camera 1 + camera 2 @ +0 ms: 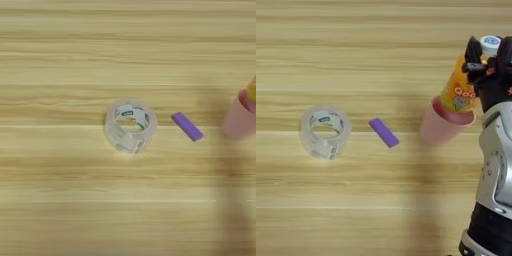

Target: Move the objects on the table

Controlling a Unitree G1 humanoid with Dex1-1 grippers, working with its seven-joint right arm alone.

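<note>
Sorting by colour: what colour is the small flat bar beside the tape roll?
Purple; the bar shows best in the right eye view.

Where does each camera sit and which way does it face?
Left eye view: on the head, looking down at the light wooden table; no robot body shows.
Right eye view: same spot, reaching further right; shows the silver right arm and black right gripper gripping the orange container.
Both share the clear tape roll, small flat purple bar and pink cup.

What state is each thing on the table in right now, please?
Tape roll: lying flat, hole up, untouched.
Purple bar: lying flat, free, between roll and cup.
Pink cup: open, standing upright.
Orange container: capped, its bottom inside the cup's mouth.
Right tool: shut on the orange container.
</note>
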